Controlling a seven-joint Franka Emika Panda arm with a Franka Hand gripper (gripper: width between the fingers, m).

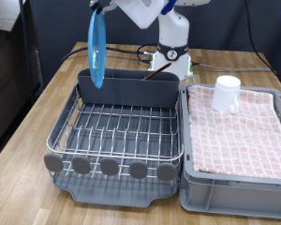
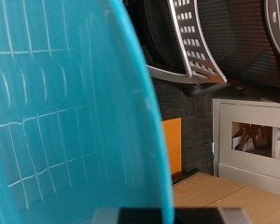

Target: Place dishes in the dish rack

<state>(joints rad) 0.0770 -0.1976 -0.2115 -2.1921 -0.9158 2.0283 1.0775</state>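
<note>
claw (image 1: 96, 7) grips plate (image 1: 96, 49) edge-on — above dish rack (image 1: 122, 131)

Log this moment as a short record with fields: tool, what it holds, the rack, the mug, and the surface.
tool: at the exterior view's top, above the rack's back end
held item: round flat light-blue plate, hanging on edge from the tool, over the trough
rack: silver wire grid dish rack on a dark grey tray, no dishes in it
mug: small white mug, upside down on the pink checked cloth in the grey crate
surface: wooden table
</note>
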